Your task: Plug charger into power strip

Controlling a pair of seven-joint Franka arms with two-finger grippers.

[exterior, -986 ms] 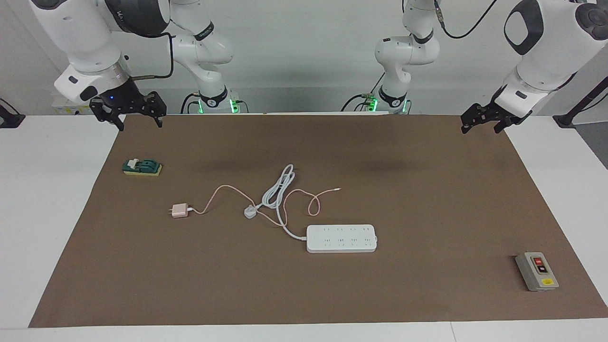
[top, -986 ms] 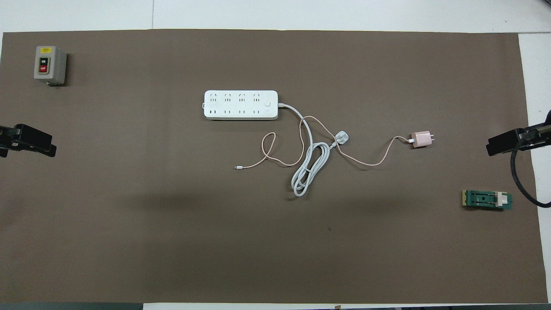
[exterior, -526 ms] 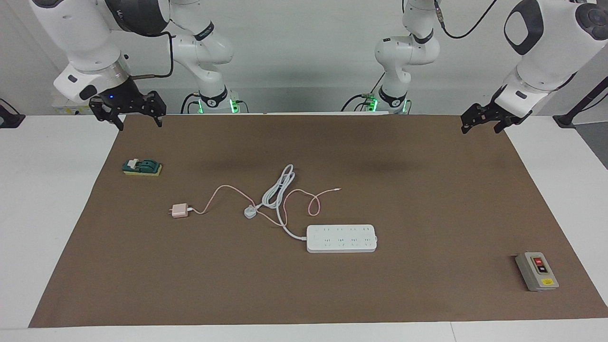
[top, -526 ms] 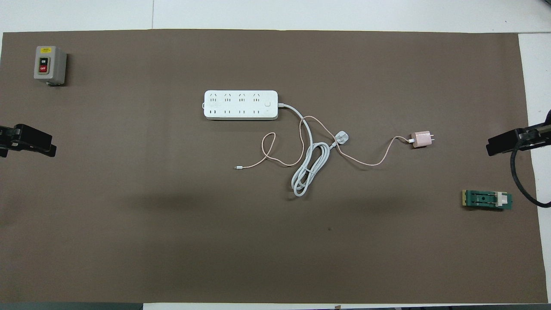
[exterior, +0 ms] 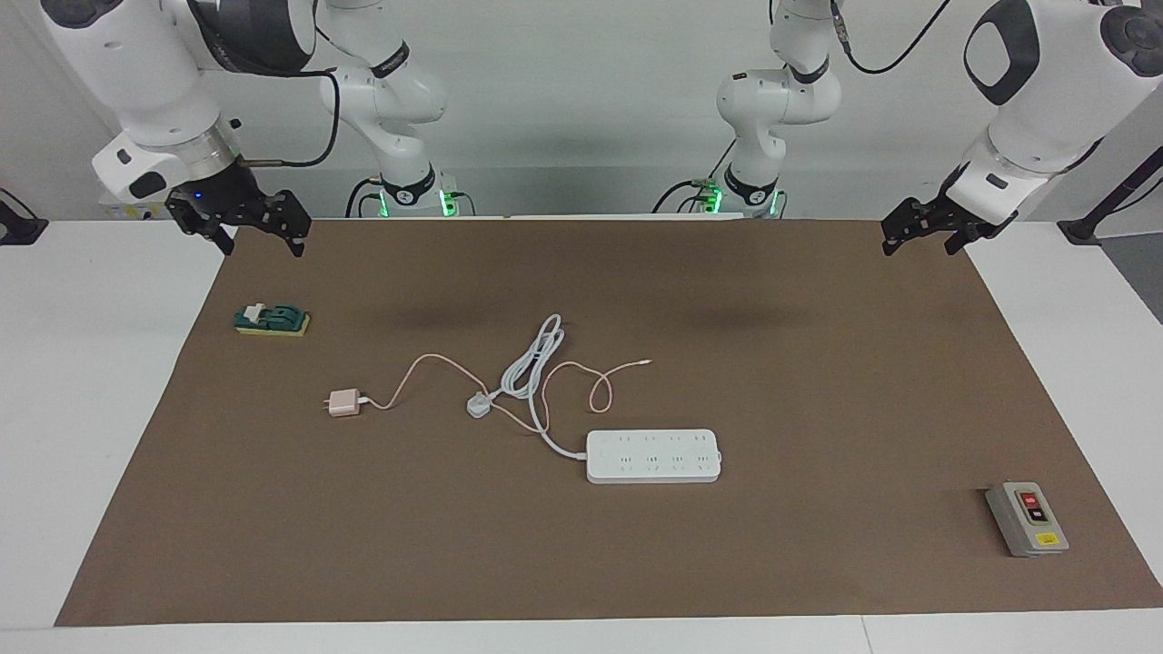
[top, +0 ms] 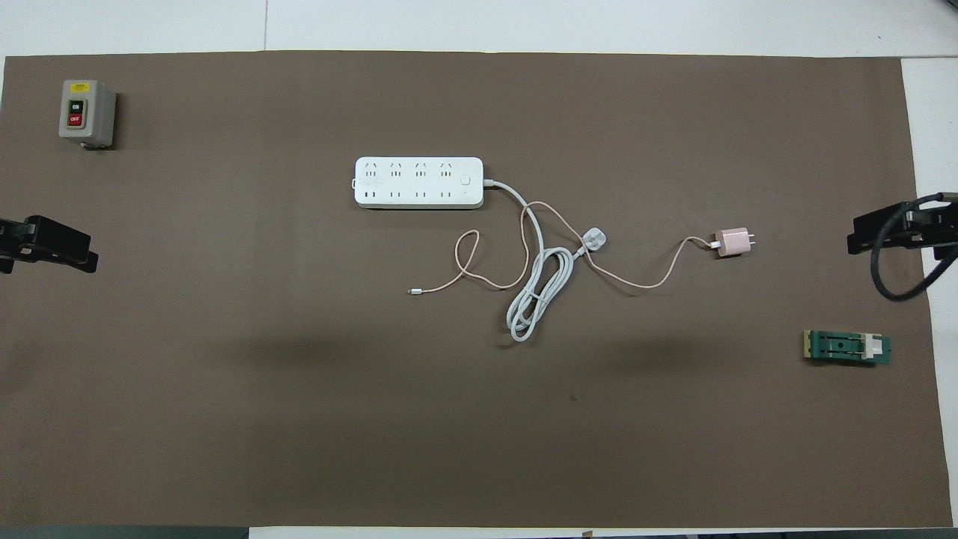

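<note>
Your charger point(exterior: 344, 403) lies left of centre in the facing view, prongs pointing away from the power strip point(exterior: 653, 456). The right gripper point(exterior: 243, 221), fingers spread, hovers upper left, nearer than the left gripper point(exterior: 927, 228), also spread.

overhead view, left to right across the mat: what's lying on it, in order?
Grey button box → power strip → white three-pin plug → charger → green block.

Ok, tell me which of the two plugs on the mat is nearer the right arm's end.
The pink charger. It lies alone at its thin pink cable's end, while the white three-pin plug sits beside the coiled white cord.
</note>
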